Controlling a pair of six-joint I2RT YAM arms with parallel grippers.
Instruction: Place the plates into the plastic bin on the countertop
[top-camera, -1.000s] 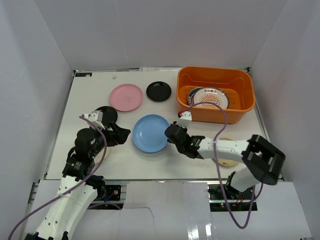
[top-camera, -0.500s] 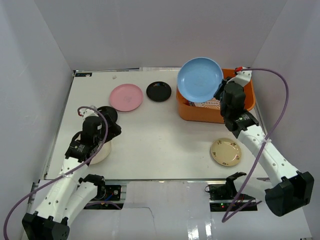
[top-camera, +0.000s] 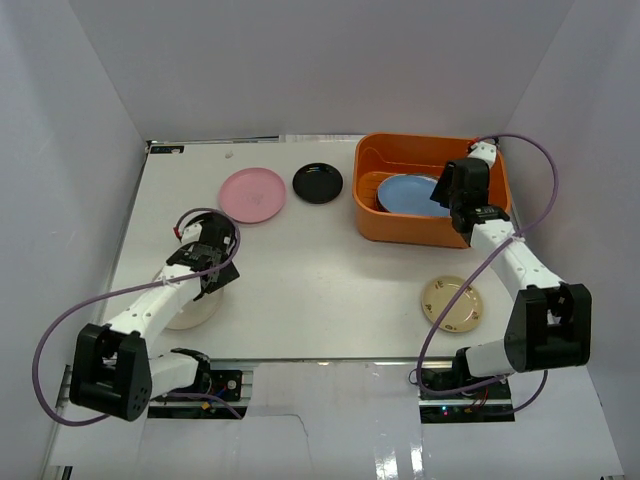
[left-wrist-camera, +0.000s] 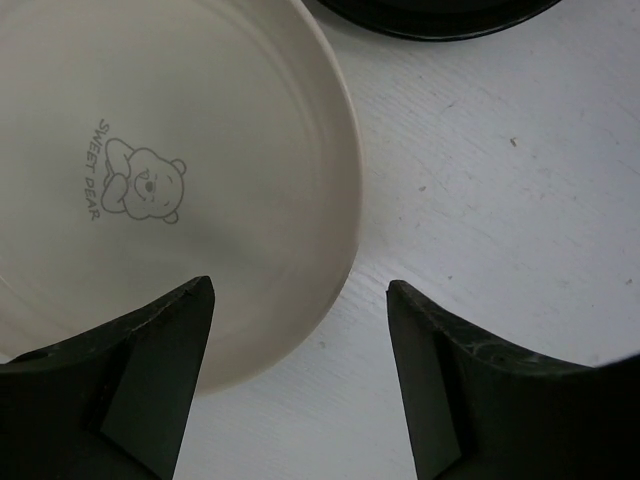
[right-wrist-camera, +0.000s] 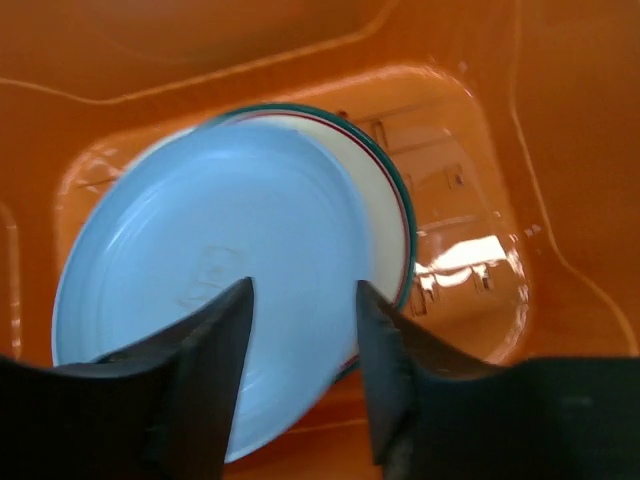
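Note:
The orange plastic bin (top-camera: 425, 232) stands at the back right of the white countertop (top-camera: 320, 270). Inside it a light blue plate (top-camera: 405, 193) (right-wrist-camera: 190, 290) lies on a white plate with a green rim (right-wrist-camera: 388, 215). My right gripper (top-camera: 443, 197) (right-wrist-camera: 303, 300) hovers open just above the blue plate, holding nothing. My left gripper (top-camera: 208, 272) (left-wrist-camera: 298, 300) is open over the right rim of a cream plate with a bear print (left-wrist-camera: 170, 180) (top-camera: 185, 310), one finger above the plate, the other above the table. On the counter lie a pink plate (top-camera: 252, 194), a black plate (top-camera: 318, 182) and a cream flowered plate (top-camera: 451, 304).
The edge of a second black plate (left-wrist-camera: 440, 15) shows just beyond the bear plate, under my left arm in the top view. White walls enclose the counter on three sides. The bin's walls (right-wrist-camera: 560, 120) rise around my right gripper.
My right gripper carried the light blue plate from the middle of the counter into the bin and opened, letting it go. My left gripper swung back over the bear plate and narrowed slightly.

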